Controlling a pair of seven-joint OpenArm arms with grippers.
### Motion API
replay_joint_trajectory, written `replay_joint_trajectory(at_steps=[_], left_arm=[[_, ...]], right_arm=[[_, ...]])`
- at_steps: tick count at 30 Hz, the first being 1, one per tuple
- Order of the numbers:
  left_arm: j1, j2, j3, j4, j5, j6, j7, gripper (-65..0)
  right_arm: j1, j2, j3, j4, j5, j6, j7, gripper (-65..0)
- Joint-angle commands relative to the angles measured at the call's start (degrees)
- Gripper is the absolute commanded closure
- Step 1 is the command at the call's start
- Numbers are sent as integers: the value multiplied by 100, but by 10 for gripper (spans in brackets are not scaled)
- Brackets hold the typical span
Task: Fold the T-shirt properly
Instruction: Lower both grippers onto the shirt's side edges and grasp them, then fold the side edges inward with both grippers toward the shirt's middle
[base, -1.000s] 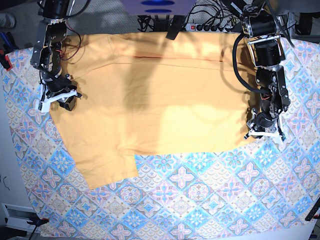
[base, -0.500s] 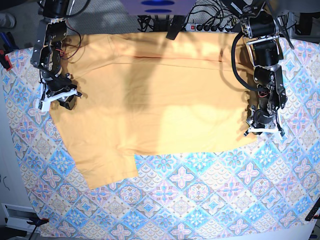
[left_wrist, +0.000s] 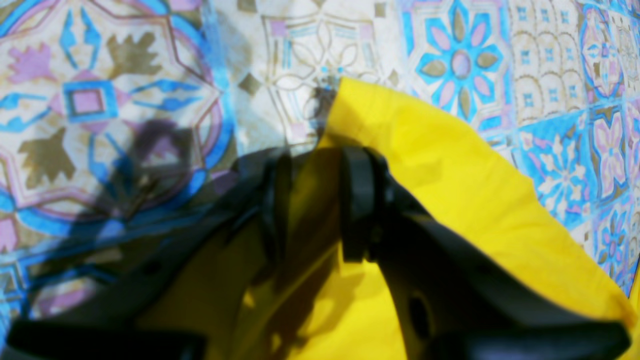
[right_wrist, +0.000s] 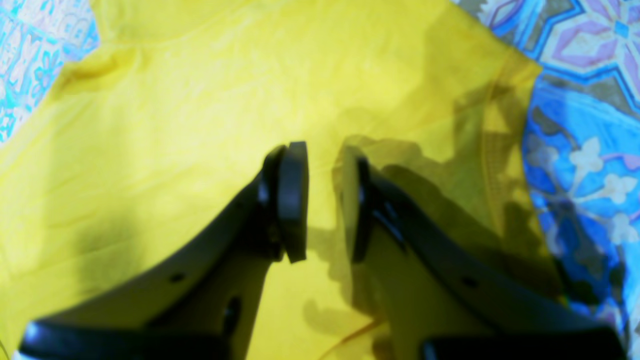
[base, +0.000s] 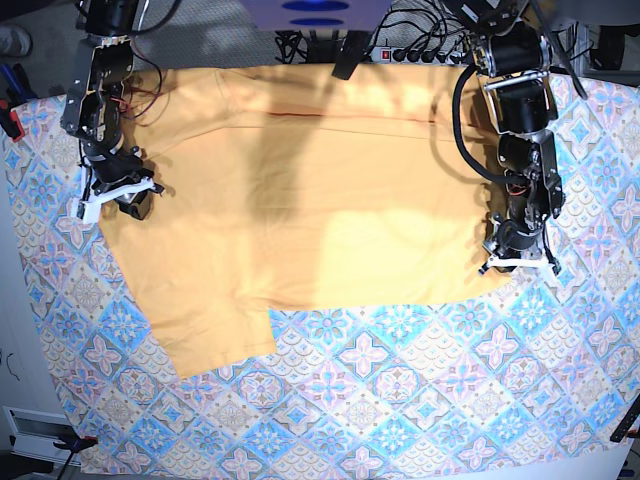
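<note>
The yellow-orange T-shirt (base: 300, 200) lies spread flat on the tile-patterned cloth (base: 400, 400), one sleeve (base: 215, 340) pointing toward the front. My left gripper (base: 520, 262) stands at the shirt's right edge. In the left wrist view the left gripper (left_wrist: 317, 160) is narrowly open, with the T-shirt (left_wrist: 450, 165) edge running up between the fingers. My right gripper (base: 120, 195) hovers at the shirt's left edge. Seen from the right wrist, the right gripper (right_wrist: 320, 150) shows a small gap, and the T-shirt (right_wrist: 175, 100) lies flat beneath it.
The patterned cloth (left_wrist: 100, 100) covers the whole table and shows beside the shirt (right_wrist: 575, 125). Floor is visible past the left edge.
My left gripper has shifted a little to the left, onto the shirt's right edge. The right arm and the shirt have stayed put.
</note>
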Motion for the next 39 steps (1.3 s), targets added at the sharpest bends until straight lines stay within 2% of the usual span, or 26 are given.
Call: replay_joint_trajectory(at_steps=[1,5,6,12,18,31,39], left_arm=[[-51,27,29,43,-44,-25,174,-130],[28,35,29,61,-44,-25,174,-8],[28,35,29,61,-44,-25,174,0],[125,35,29,166,-88,-25,139,0],[599,79,29,1274,-88,-25,157,0],[1144,150,11,2214,-97,-25,131,0],[1347,167,11,2540,-105,-25,131,0]], right_arm=[[42,67,18,127,60,48,128,-122],[42,67,18,127,60,48,128,-122],[42,67,18,127,60,48,128,-122],[51,67,18,110,60,48,128,-122],[77,-74,18,83,60,48,128,-122],[306,-48,53,75,43,48,128,-129],[825,445,9,-128,34,56,119,-182]])
